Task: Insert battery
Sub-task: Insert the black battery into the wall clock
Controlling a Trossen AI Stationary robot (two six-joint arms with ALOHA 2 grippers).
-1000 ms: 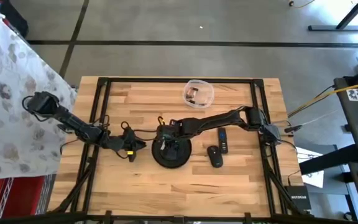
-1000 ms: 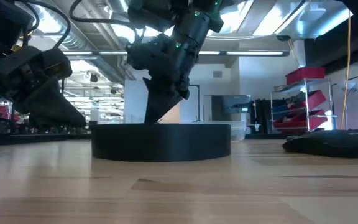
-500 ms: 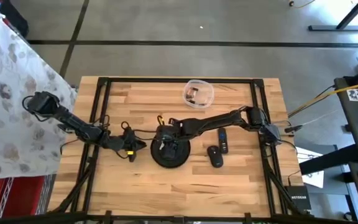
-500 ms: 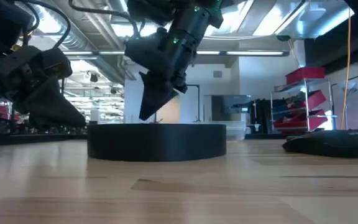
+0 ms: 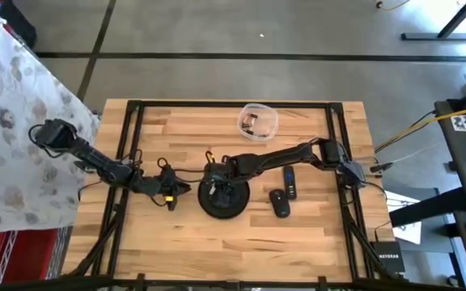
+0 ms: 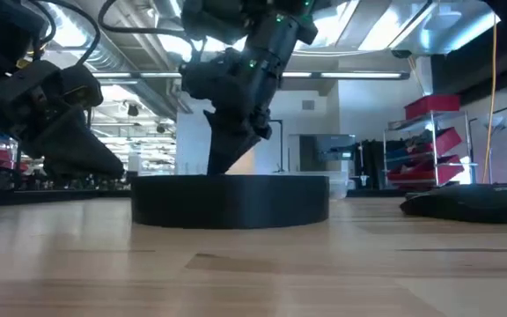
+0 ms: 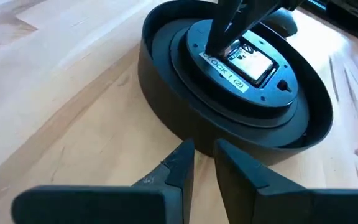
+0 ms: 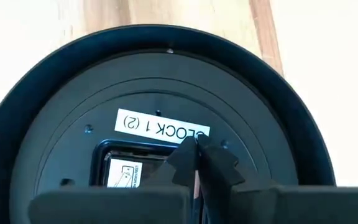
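Note:
A round black clock [image 5: 222, 196] lies face down on the table, its back up with a white label [image 8: 160, 127] and a recessed compartment [image 7: 248, 60]. Something silvery shows in the compartment; whether it is the battery I cannot tell. My right gripper [image 8: 197, 149] stands over the clock's back, shut, tips down at the label's end. My left gripper [image 7: 202, 155] hovers low by the clock's left rim [image 7: 166, 118], fingers slightly apart, holding nothing. My right gripper comes down from above, slanting from the table's right, with its shut fingertips [image 7: 219, 43] on the clock's back beside the compartment's edge [image 8: 179, 148], at the label's end. Nothing shows between the fingers. The clock lies flat on the table under them.
A clear bowl [image 5: 258, 121] with small dark pieces stands at the far edge. A black remote [image 5: 290, 183] and a black rounded device [image 5: 279, 202] lie right of the clock. Bare wood lies along the near edge [image 5: 233, 250].
My right gripper swung a little toward the table's left, tipping, and the clock slid slightly left with it. Both have since come back to about where they were a second ago.

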